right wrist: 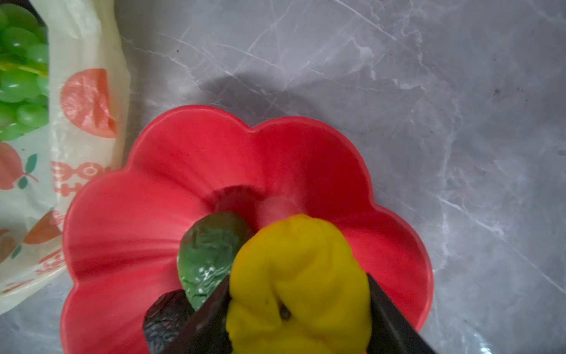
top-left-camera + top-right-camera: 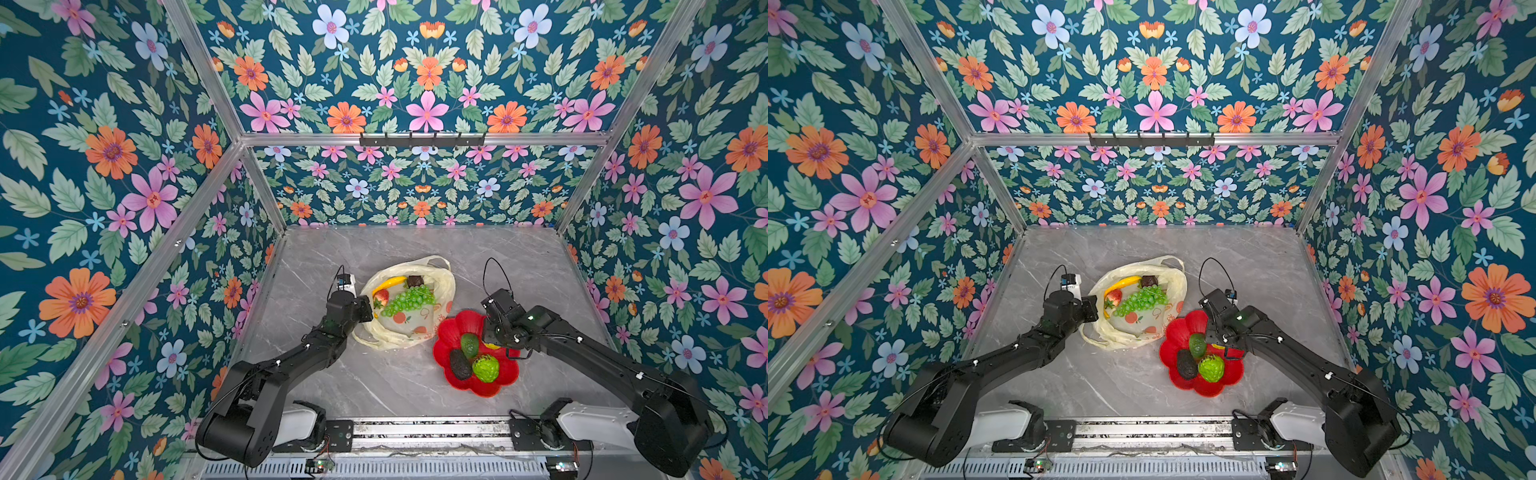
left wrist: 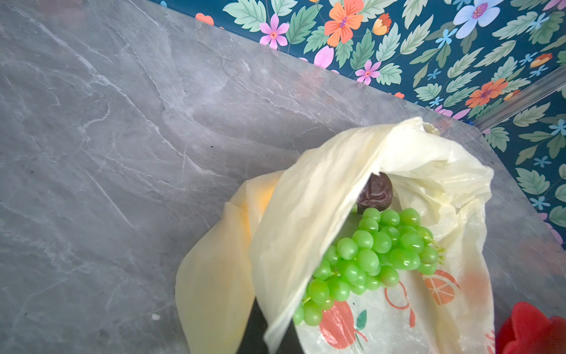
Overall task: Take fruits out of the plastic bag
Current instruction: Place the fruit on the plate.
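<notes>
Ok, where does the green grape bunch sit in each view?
Top view: green grape bunch in the open plastic bag, mid-table.
Top view: bunch in the same spot.
Left wrist: bunch in the bag mouth, beside a dark fruit.
Right wrist: bunch at the frame edge, cut off.
Shared landmark: red dish beside the bag.

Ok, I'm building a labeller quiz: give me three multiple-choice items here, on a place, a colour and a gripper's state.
1. Where is the green grape bunch? A in the plastic bag; B in the red dish; C on bare table.
2. What colour is the fruit in the right gripper? A red; B yellow; C purple.
3. The left gripper is: A open; B shut on the banana; C shut on the plastic bag.
Key: A, grapes lie inside the bag's mouth; B, a lemon sits between its fingers; C, bag film is pinched in it.
</notes>
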{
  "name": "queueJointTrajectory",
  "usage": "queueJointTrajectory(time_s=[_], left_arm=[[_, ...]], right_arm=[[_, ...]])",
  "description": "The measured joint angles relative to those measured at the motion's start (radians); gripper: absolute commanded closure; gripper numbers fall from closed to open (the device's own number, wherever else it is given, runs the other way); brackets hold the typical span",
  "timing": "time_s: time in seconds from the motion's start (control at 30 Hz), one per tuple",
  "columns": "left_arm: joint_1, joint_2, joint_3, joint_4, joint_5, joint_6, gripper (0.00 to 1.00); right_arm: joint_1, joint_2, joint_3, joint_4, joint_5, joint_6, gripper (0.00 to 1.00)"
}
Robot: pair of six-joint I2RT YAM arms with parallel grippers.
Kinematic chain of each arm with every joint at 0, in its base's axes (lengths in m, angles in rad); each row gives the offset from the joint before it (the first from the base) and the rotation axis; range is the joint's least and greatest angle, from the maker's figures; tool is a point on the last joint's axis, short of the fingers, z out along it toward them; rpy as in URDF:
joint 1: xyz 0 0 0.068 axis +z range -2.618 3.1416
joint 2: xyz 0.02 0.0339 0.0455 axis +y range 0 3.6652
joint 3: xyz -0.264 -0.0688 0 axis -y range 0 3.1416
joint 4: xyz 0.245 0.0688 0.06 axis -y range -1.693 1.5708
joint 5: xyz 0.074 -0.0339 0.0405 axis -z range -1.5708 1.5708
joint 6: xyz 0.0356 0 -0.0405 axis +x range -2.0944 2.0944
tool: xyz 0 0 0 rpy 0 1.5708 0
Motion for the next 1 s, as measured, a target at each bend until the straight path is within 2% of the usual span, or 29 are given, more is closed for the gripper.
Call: queueJointTrajectory(time_s=[0.37,1.0], left_arm=[[0.0,0.0,0.0,0.0,0.0,0.001,1.0],[-0.001,0.007,0.0,0.0,0.0,0.001,1.0]], right_arm=[[0.0,0.047,-0.047,0.078,-0.01,0.045,0.39],[0.014,0.05,-0.08,0.099,-0.071,0.109,0.38]])
